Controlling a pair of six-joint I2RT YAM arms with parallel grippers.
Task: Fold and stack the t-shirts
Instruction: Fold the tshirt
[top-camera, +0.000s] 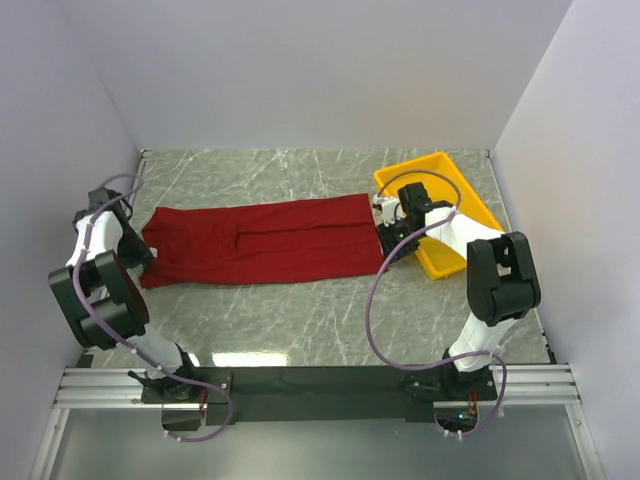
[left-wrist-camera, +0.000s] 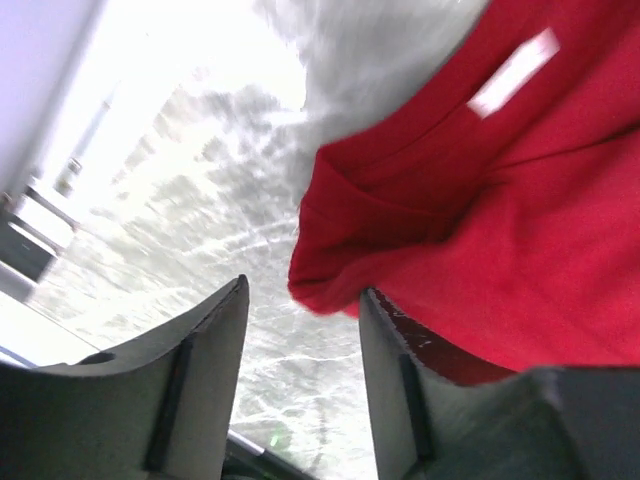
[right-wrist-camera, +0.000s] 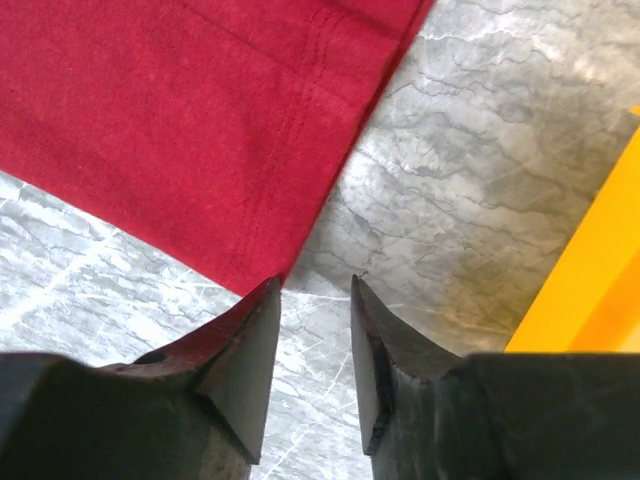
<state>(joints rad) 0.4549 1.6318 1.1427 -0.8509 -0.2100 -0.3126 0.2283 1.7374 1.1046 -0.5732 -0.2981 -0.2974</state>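
Red cotton t-shirt (top-camera: 260, 243), folded into a long band, is lying across the middle of the grey marble-patterned tabletop (top-camera: 330, 310), its length running from left to right. We are seeing its collar end at the left, where a small white label (left-wrist-camera: 512, 72) is showing inside the neck, and its hemmed end at the right.

At the collar end we are looking at the left gripper (left-wrist-camera: 303, 300) with its jaws standing wide apart. A bunched fold of the shirt is sitting at the gap between the fingertips, and the cloth is draping over the fingertip on the right of the left wrist view. Nothing is being pinched there.

At the hem end, the right gripper (right-wrist-camera: 313, 290) is hovering low over the shirt's near corner with its jaws apart by a narrower gap. Bare marble is showing between them, and the red corner is lying against the tip of the finger on the left of that view.

Just beside this gripper, a yellow plastic tray (top-camera: 455, 190) is sitting at the table's right side.
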